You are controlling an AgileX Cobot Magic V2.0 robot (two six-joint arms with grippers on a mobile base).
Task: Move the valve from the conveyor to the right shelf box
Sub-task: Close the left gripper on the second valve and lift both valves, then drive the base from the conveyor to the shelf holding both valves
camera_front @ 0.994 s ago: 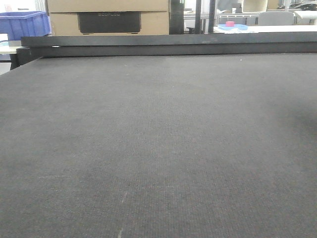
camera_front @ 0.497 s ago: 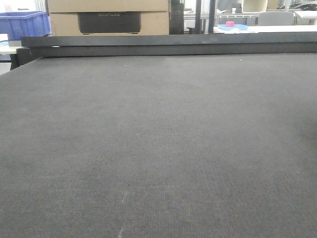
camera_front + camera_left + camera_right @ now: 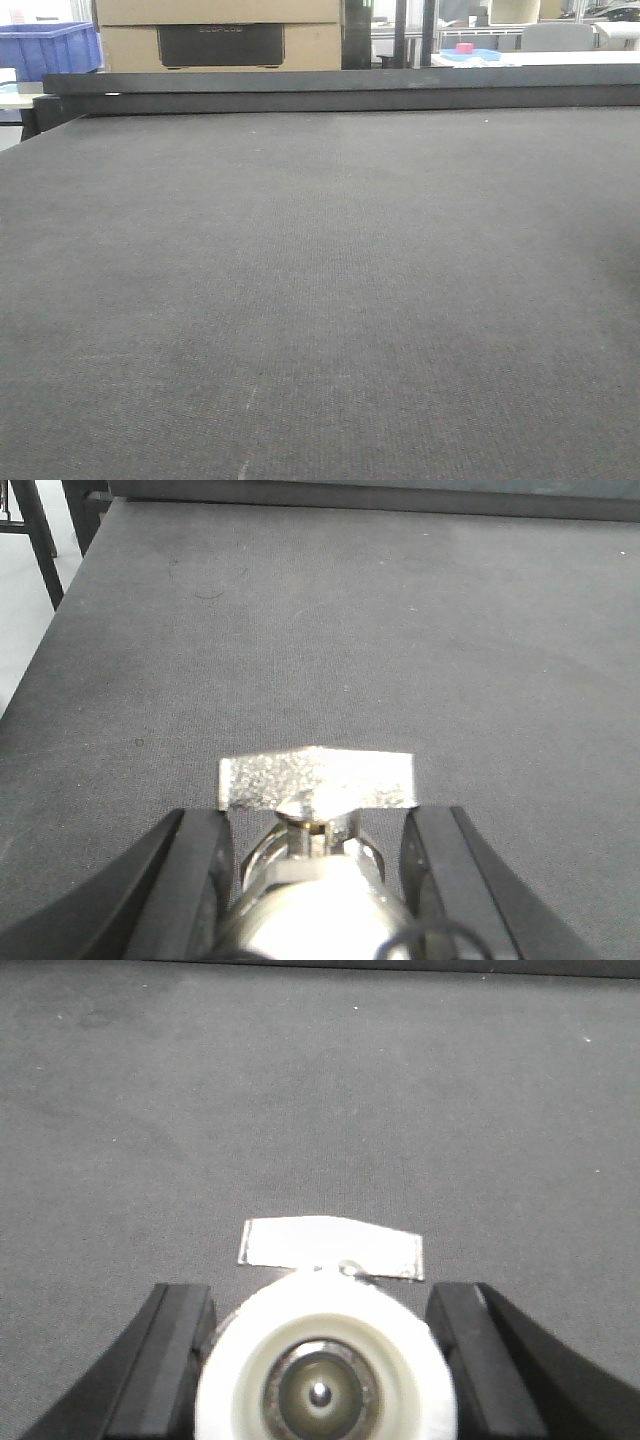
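The conveyor [image 3: 320,280] fills the front view as a dark grey woven belt, with no valve and no gripper showing on it. In the left wrist view, my left gripper [image 3: 320,815] is shut on a shiny metal valve [image 3: 320,900] whose flat silver handle [image 3: 315,778] points away over the belt. In the right wrist view, my right gripper [image 3: 320,1295] is shut on a valve with a round white end cap [image 3: 320,1360] and a pale flat handle [image 3: 330,1245] beyond it. The right shelf box is out of view.
A black bar frame [image 3: 340,88] runs along the belt's far edge. Behind it stand a blue crate [image 3: 50,48], a cardboard box [image 3: 220,35] and a white table [image 3: 540,58]. The belt's left edge [image 3: 60,660] drops to pale floor.
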